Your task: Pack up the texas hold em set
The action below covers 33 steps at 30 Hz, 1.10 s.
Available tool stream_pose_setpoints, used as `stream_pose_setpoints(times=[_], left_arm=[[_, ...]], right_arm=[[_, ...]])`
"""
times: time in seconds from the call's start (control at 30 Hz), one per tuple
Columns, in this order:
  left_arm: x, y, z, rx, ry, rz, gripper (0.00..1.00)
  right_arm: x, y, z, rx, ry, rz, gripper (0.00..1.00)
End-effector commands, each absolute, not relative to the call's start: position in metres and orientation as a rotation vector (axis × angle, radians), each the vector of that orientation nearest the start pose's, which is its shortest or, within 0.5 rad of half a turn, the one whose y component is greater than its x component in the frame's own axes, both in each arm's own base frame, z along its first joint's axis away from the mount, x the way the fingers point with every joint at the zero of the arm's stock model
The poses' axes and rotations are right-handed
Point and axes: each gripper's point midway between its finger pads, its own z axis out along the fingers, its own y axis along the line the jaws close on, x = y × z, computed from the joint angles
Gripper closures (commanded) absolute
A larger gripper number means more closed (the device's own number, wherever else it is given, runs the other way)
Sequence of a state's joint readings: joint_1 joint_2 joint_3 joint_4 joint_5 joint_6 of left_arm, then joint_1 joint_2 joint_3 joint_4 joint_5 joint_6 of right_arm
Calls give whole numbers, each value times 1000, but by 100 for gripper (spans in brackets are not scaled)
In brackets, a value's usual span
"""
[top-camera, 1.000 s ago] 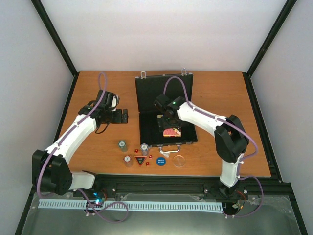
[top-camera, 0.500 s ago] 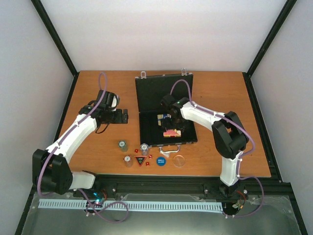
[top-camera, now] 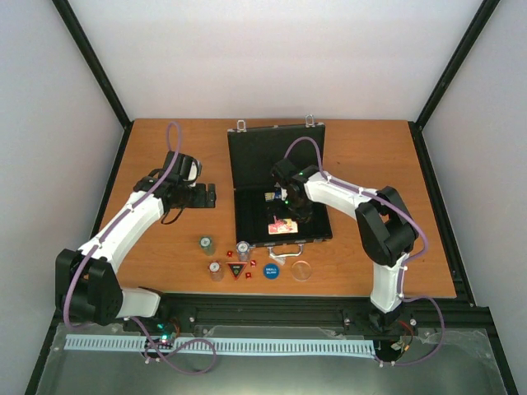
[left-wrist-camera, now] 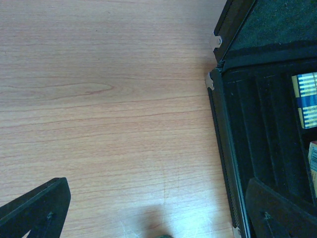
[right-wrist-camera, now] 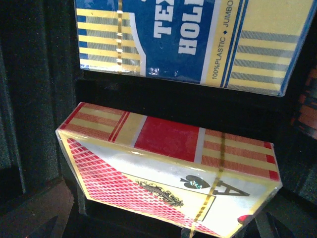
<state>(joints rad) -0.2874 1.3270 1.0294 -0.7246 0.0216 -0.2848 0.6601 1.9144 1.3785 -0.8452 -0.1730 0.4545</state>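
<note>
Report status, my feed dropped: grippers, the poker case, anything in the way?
Both open, empty: left gripper beside case, right gripper above it. Red deck tilted inside. Blue button, dice outside; nothing blocking.

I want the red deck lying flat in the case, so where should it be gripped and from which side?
Likely from above, pinching the red deck by its two short ends. It lies tilted, a striped long side facing up, with dark gaps at both ends, while the blue deck sits close beyond its far side.
</note>
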Motion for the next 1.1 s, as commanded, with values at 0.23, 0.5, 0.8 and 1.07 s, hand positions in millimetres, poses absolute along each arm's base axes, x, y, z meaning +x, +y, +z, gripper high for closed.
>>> stream_pose_setpoints(times=[0.23, 0.5, 0.8, 1.07], left_arm=[[330, -101, 157, 9, 2578, -240, 0], [332, -104, 158, 12, 2573, -257, 0], [331, -103, 157, 18, 2574, -250, 0], [331, -104, 154, 22, 2582, -251, 0]], right_arm=[[304, 246, 71, -349, 2952, 219, 0], [333, 236, 100, -285, 2820, 80, 0], [349, 225, 72, -248, 2822, -123, 0], [336, 219, 60, -313, 2822, -223, 0]])
